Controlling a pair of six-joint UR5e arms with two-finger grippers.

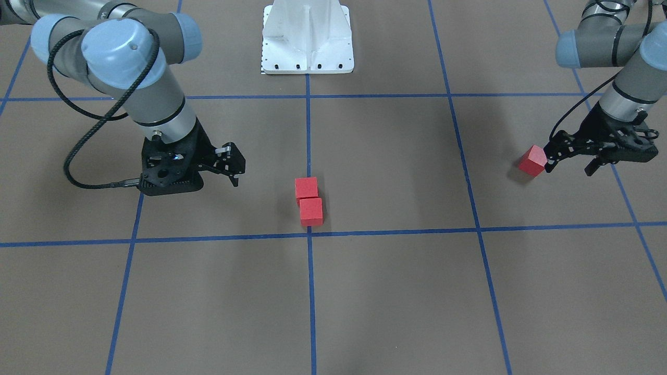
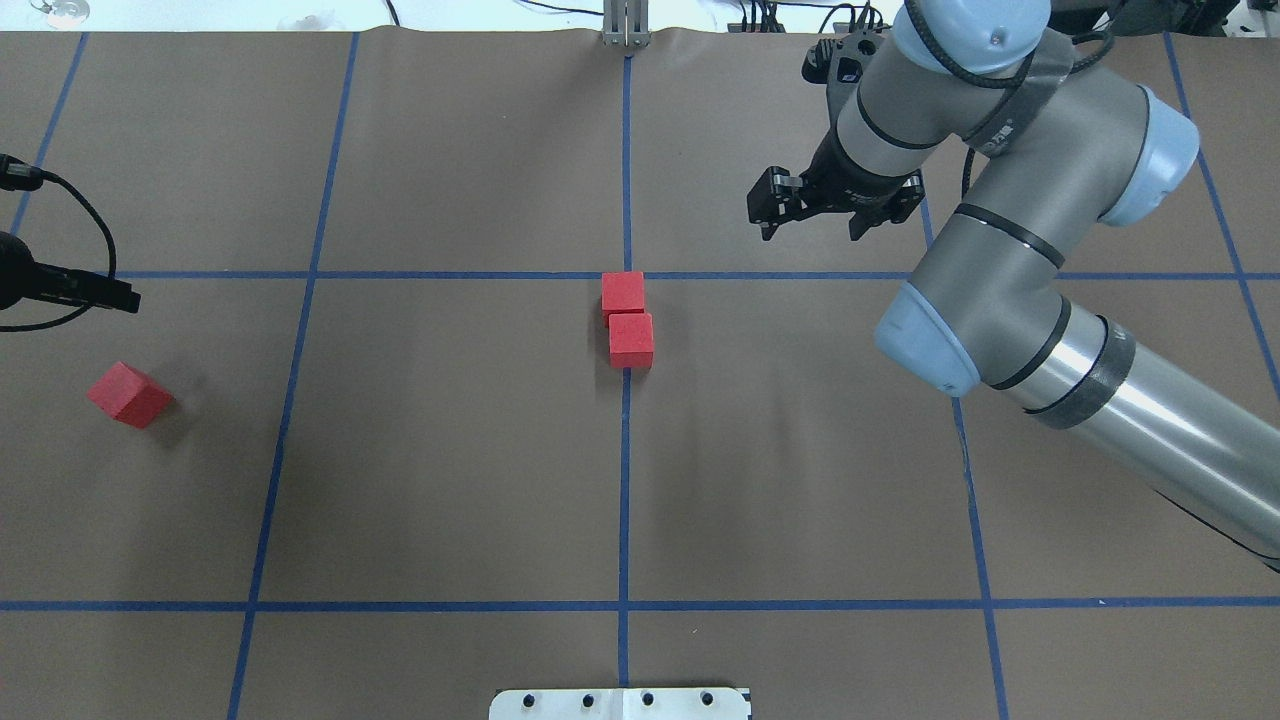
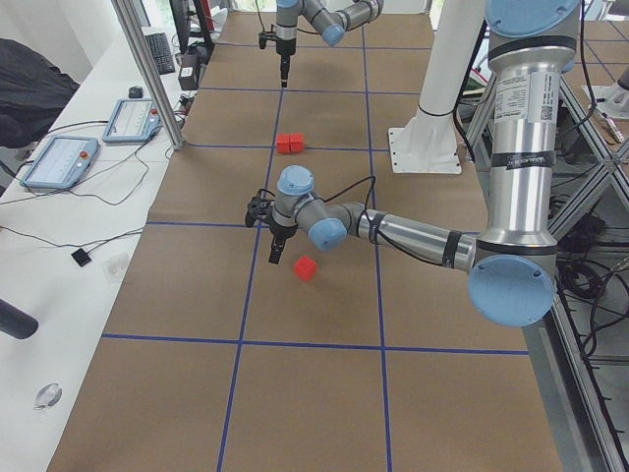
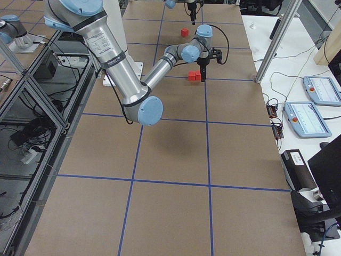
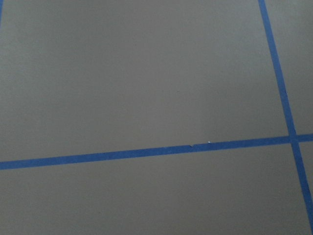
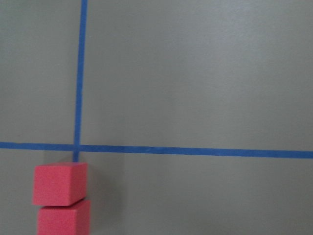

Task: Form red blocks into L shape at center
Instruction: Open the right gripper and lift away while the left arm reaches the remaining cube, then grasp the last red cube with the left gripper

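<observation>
Two red blocks (image 2: pixel 627 318) touching end to end on tape line (image 2: pixel 624 480), just robot-side of centre crossing (image 2: pixel 627 275). Third block (image 2: pixel 130 393) alone, well apart on robot's left, askew to grid. Left pincer (image 1: pixel 569 165) wide, empty, near it but apart (overlap in front view only). Right pincer (image 2: pixel 812 228) wide, empty, past crossing, on far side. Blocks likely light, rigid, matte, not slippery: pinch two opposite flat sides, pincer turned to match skew. Brown counter (image 2: pixel 450 480) underneath.
</observation>
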